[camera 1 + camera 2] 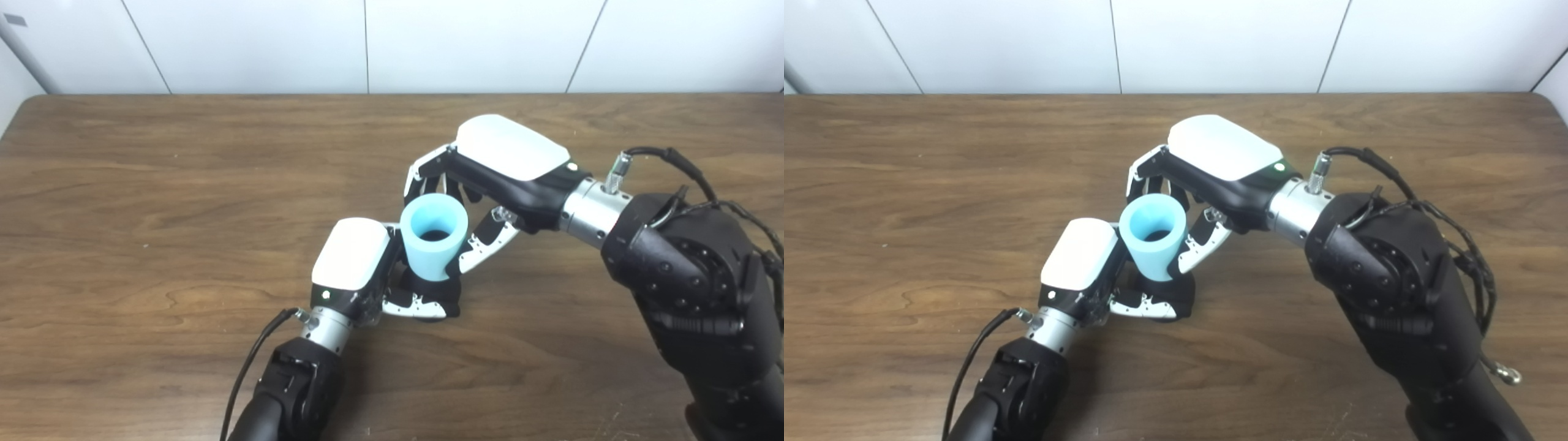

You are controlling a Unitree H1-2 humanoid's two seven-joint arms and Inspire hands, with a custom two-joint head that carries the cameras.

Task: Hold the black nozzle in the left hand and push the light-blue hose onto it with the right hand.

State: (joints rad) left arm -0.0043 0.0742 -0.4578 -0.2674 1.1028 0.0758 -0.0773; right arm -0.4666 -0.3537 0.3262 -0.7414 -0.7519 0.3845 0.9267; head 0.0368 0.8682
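Because the black nozzle [436,285] must stay steady while something is pressed onto it, the left hand [367,269], nearest to the camera, is closed around it low above the brown wooden tabletop [153,245], with its fingers [416,306] wrapped under the dark piece. Only a small dark part of the nozzle shows below the hose, so its exact shape is hard to tell. Just above it stands the short light-blue hose [433,236], a soft-looking tube a little tilted, its open mouth turned up toward the cameras; its lower end seems already seated on the nozzle. Behind it, the right hand [484,184] comes from the far right side and holds the hose between fingers and thumb, probably to press it downward along the nozzle. Around both hands the tabletop is bare wood, and its far edge near the white wall [367,43] is well apart, so I judge there is enough room for pushing.
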